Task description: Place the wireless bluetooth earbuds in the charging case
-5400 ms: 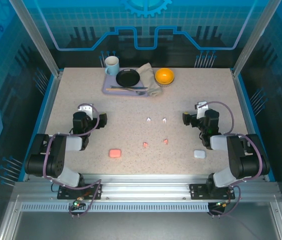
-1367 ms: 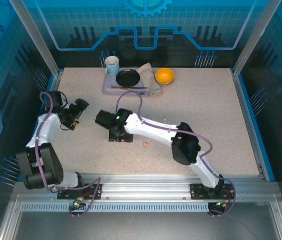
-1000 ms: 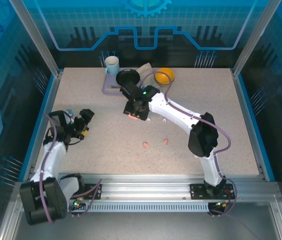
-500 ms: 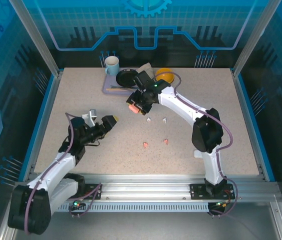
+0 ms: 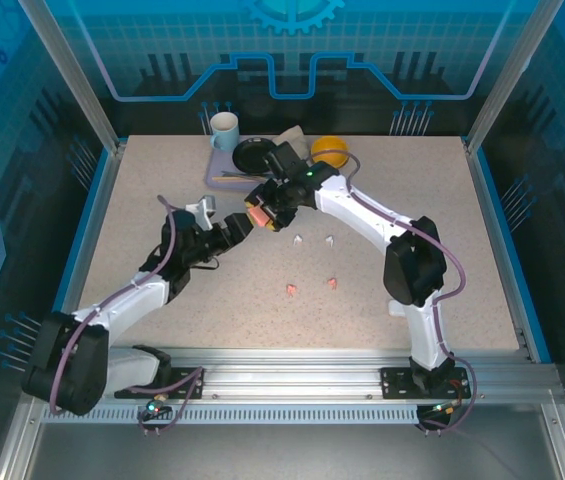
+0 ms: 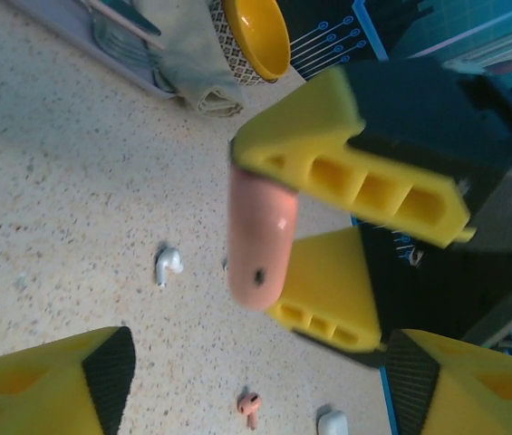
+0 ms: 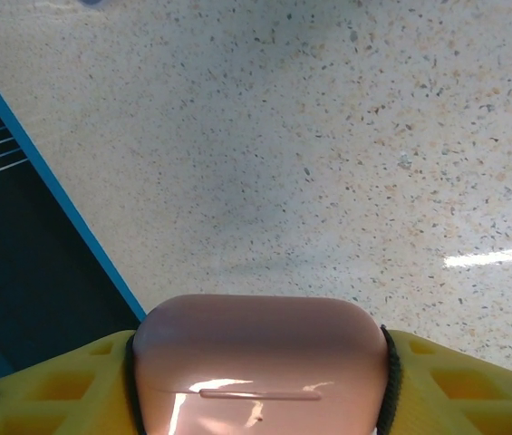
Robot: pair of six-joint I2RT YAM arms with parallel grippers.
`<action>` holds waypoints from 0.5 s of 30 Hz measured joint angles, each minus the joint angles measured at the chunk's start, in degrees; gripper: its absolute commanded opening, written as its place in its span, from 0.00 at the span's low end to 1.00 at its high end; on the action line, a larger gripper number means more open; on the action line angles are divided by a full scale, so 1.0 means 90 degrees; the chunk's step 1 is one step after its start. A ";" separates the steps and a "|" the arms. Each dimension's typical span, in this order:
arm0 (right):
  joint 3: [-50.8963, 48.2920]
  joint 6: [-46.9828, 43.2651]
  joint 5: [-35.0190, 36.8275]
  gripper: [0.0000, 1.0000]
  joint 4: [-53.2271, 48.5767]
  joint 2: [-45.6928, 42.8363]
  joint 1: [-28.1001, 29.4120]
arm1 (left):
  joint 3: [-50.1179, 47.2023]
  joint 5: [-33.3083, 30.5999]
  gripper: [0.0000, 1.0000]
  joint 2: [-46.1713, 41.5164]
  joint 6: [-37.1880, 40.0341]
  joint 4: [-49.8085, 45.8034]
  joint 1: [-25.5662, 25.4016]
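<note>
Pinching a closed pink case (image 6: pixel 260 237), right fingers (image 6: pixel 364 181), left fingers (image 6: pixel 43 391) spread nearby, earbuds (image 6: pixel 167 265) on table (image 6: pixel 56 181)

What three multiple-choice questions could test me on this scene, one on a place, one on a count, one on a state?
1. Where is the pink case?
A. on the tray
B. in the right gripper
C. in the mug

2. How many earbuds lie on the table?
A. two
B. four
C. six

3. What state is the left gripper in?
A. open
B. shut on an earbud
C. shut on the case

Answers:
1 B: the right gripper's yellow fingers clamp the case in the left wrist view.
2 B: two white and two pink show from above.
3 A: the left gripper's fingers sit wide apart, gripping nothing.
</note>
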 measured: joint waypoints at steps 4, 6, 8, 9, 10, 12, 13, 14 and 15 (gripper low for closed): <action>-0.0027 0.0083 0.0002 0.55 0.0000 0.0000 0.0041 | 0.0170 -0.0083 0.68 0.0282 0.0107 0.0046 -0.0151; -0.0036 0.0117 0.0000 0.55 0.0000 -0.0012 0.0053 | 0.0189 -0.0121 0.67 0.0384 0.0136 0.0085 -0.0199; -0.0061 0.0131 0.0000 0.55 0.0007 -0.0024 0.0058 | 0.0187 -0.0163 0.65 0.0442 0.0158 0.0085 -0.0219; -0.0070 0.0141 0.0000 0.55 0.0005 -0.0029 0.0058 | 0.0189 -0.0194 0.64 0.0461 0.0163 0.0085 -0.0223; -0.0085 0.0141 0.0000 0.55 0.0015 -0.0036 0.0058 | 0.0189 -0.0214 0.63 0.0471 0.0165 0.0083 -0.0223; -0.0107 0.0143 0.0000 0.55 0.0019 -0.0068 0.0058 | 0.0199 -0.0257 0.61 0.0491 0.0177 0.0087 -0.0226; -0.0107 0.0143 -0.0002 0.55 0.0027 -0.0080 0.0058 | 0.0214 -0.0265 0.60 0.0500 0.0180 0.0083 -0.0226; -0.0109 0.0143 -0.0002 0.55 0.0027 -0.0100 0.0061 | 0.0238 -0.0279 0.60 0.0520 0.0180 0.0087 -0.0226; -0.0109 0.0146 -0.0005 0.55 0.0029 -0.0121 0.0066 | 0.0274 -0.0284 0.59 0.0546 0.0180 0.0090 -0.0228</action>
